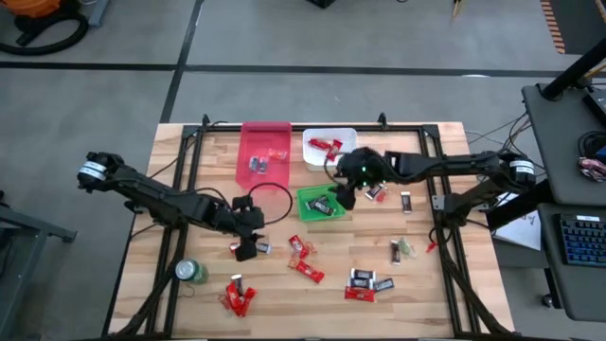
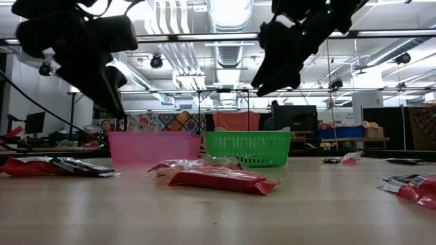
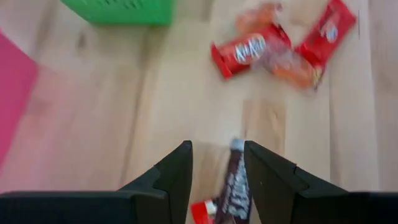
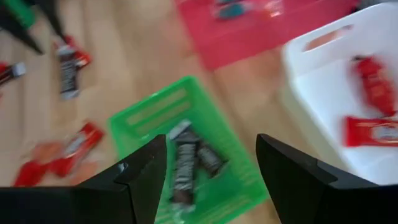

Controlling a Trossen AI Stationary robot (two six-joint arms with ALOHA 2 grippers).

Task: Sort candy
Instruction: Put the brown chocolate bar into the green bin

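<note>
Watching the dark candy bar (image 3: 233, 186) lying on the wood between my left gripper (image 3: 217, 163) fingers, jaws spread and nothing held, I worry a shallow descent would pinch the red wrapper (image 3: 200, 213) touching it. My right gripper (image 4: 211, 163) hangs partly open over the green bin (image 4: 155, 112), where two dark bars (image 4: 186, 162) lie; more candy is scattered across the table (image 1: 445, 294).
</note>
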